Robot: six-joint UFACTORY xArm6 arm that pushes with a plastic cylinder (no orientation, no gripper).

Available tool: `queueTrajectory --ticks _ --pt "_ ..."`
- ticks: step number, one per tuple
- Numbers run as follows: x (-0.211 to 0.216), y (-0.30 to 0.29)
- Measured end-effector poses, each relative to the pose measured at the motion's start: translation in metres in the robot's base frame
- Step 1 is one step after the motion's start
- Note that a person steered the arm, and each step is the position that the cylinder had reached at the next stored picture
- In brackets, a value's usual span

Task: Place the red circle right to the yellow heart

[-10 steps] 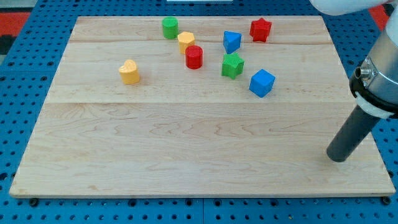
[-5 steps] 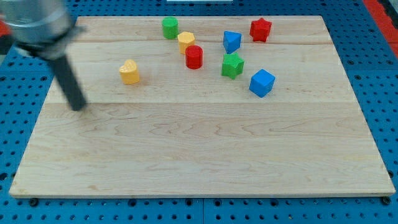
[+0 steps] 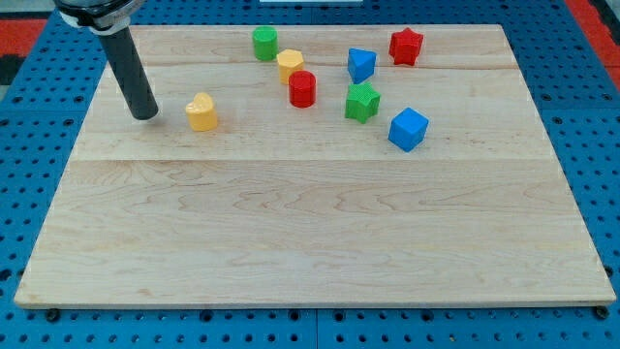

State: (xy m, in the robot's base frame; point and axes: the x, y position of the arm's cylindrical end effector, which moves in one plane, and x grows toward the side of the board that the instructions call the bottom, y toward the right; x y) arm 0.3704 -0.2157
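Note:
The red circle [image 3: 302,88] stands on the wooden board [image 3: 310,233] near the view's top, touching the lower right of a yellow hexagon block [image 3: 289,64]. The yellow heart [image 3: 201,111] lies to the view's left of the red circle, well apart from it. My tip [image 3: 146,114] rests on the board just left of the yellow heart, a small gap between them.
A green circle [image 3: 264,43] sits at the top. A blue block [image 3: 361,64], a red star [image 3: 406,46], a green block [image 3: 362,102] and a blue cube [image 3: 408,129] lie right of the red circle.
My tip swept from the board's lower right to its left side, then moved up and right to just left of the yellow heart. No block has moved.

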Motion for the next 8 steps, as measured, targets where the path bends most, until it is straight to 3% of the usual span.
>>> queueTrajectory --ticks 4,6,8 --pt "0.011 -0.056" --pt "0.01 0.049" --pt "0.006 0.119"
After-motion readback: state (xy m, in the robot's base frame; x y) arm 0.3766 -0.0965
